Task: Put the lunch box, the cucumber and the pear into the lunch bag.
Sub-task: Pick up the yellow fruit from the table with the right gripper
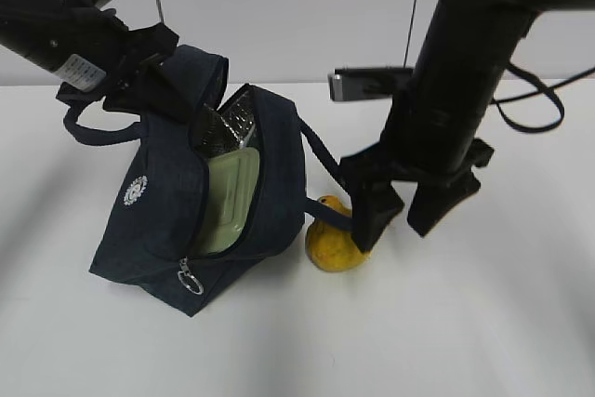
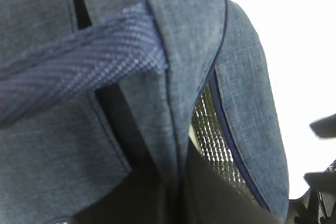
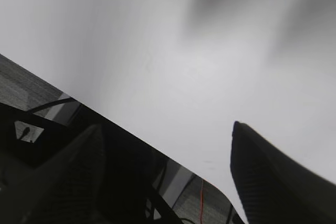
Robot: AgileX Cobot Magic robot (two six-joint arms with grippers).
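The navy lunch bag [image 1: 153, 230] stands on the left of the white table, its mouth gaping and silver lining [image 1: 232, 127] showing. The lunch box [image 1: 228, 202] with its pale green lid sits upright inside. My left gripper [image 1: 153, 67] is shut on the bag's upper rim; in the left wrist view the fabric [image 2: 157, 51] runs down between the dark jaws of this gripper [image 2: 181, 182]. The yellow pear [image 1: 333, 246] rests on the table against the bag's right side. My right gripper [image 1: 406, 220] hangs open just right of it, one finger [image 1: 372, 216] overlapping the pear; nothing lies between the fingers of this gripper [image 3: 167, 127]. The cucumber is out of view.
A bag handle [image 1: 321, 160] loops from the bag toward the pear and the right finger. The zipper ring pull [image 1: 191, 278] hangs at the bag's front corner. The table edge [image 3: 131, 129], with floor beyond, shows in the right wrist view. Bare tabletop [image 1: 483, 323] lies at front right.
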